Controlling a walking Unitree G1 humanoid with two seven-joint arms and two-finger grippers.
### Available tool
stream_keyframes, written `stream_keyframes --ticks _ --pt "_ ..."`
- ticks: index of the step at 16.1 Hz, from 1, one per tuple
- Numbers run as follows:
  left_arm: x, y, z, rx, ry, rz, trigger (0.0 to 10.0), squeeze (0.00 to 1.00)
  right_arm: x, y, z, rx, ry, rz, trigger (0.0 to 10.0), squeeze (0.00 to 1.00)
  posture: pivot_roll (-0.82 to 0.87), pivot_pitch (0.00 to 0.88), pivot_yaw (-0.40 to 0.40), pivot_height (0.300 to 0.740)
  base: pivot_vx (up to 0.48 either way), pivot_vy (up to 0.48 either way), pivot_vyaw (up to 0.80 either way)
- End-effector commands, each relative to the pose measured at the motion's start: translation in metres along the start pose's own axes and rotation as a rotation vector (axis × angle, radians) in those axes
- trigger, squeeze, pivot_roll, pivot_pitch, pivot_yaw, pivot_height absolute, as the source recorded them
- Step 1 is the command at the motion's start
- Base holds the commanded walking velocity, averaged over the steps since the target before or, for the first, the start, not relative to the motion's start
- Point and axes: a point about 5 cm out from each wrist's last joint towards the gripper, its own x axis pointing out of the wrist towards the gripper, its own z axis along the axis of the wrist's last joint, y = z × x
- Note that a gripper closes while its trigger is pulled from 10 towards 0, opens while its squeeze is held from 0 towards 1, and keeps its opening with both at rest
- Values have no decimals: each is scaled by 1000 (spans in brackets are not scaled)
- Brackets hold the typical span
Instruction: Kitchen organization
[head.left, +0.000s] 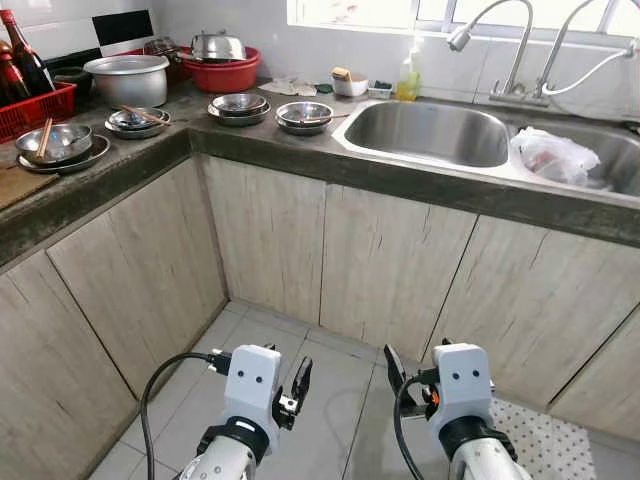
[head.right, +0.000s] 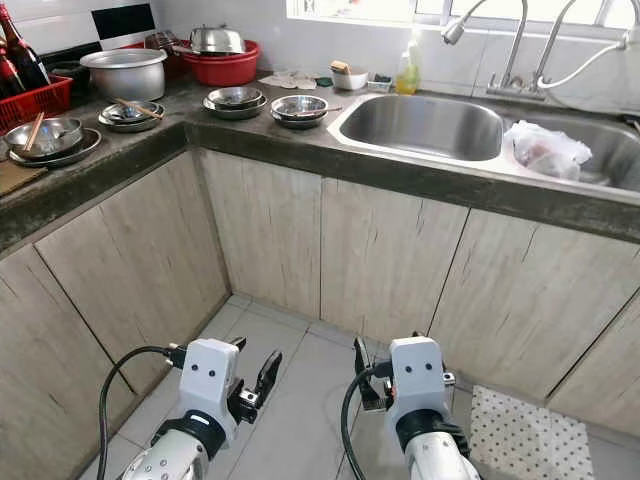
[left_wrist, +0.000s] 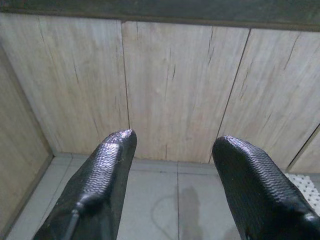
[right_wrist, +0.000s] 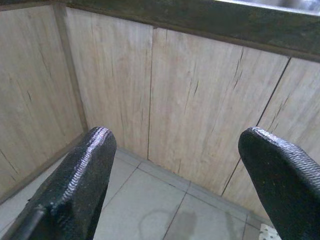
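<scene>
Left eye view: left pincer (head.left: 290, 385) and right pincer (head.left: 398, 385) hang low, fingers apart, empty. Step: approach. Next: reach stacked steel bowls (head.left: 304, 115) on dark stone surface (head.left: 260, 140).

I have both arms held low in front of me, wrists angled forward, neither one touching anything. My left gripper (left_wrist: 172, 150) has its two black fingers (left_wrist: 107, 165) spread well apart, nothing between them. My right gripper (right_wrist: 175, 150) is spread wider still, and it too holds nothing. From the head, the left arm (head.left: 250, 395) and right arm (head.left: 462, 390) sit side by side, level.
</scene>
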Motion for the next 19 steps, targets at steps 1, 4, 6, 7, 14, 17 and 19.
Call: stream_keyframes --ticks 1,4,6,7,14,17,19 --pt "0 -4 9 25 -52 -27 10000 0 1 0 7 13 -43 3 10000 0 80 0 -66 740 0 0 0" --pt "1 -4 11 31 -73 -28 10000 0 2 7 8 2 -53 62 10000 0 76 0 -58 740 0 0 0" --pt "1 -1 10 28 -72 3 10000 0 2 9 11 43 -82 79 10000 0 74 0 -49 740 0 0 0" --pt "1 1 10 29 -67 17 10000 0 3 9 12 51 -83 75 10000 0 75 0 -47 740 0 0 0" --pt "2 5 7 36 -58 54 10000 0 6 12 11 48 -87 109 10000 0 80 0 -57 740 0 0 454" --pt "2 3 6 35 -52 38 10000 0 7 15 11 47 -86 122 10000 0 81 0 -55 740 193 0 717" --pt "2 2 4 30 -41 33 10000 0 8 15 8 64 -66 113 10000 0 78 0 -53 740 336 0 0"
